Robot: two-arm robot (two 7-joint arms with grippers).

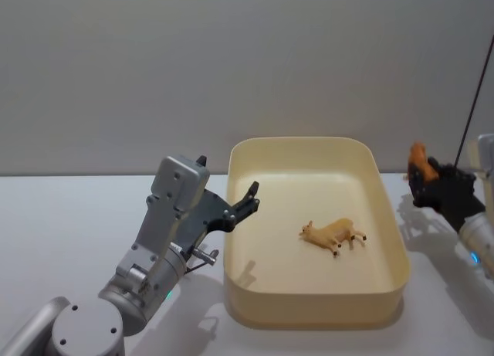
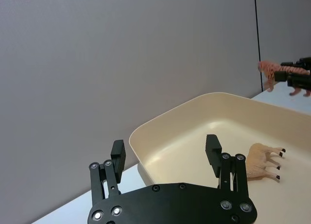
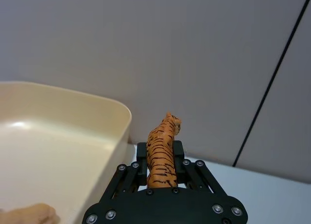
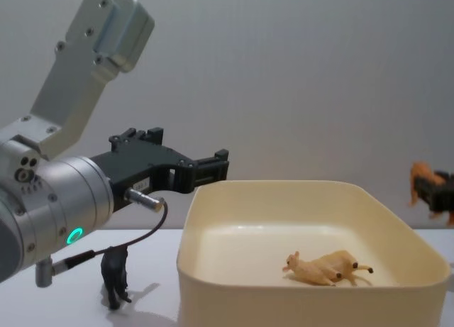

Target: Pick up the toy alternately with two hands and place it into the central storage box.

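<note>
The central storage box (image 1: 309, 142) is a cream-yellow tub in the middle of the white table. A tan animal toy (image 1: 333, 235) lies on its side on the box floor. My left gripper (image 1: 228, 177) hangs open by the box's left rim with nothing between its fingers, as the left wrist view shows (image 2: 165, 151). Right of the box and above the table, my right gripper (image 1: 426, 174) is shut on an orange striped tiger toy (image 1: 419, 159). In the right wrist view the tiger (image 3: 163, 156) sits clamped between the fingers, just outside the box wall (image 3: 116, 131).
A small dark animal figure (image 4: 115, 274) stands on the table left of the box, below my left arm. A grey wall rises behind the table. A thin black cable (image 1: 472, 101) runs up at the far right.
</note>
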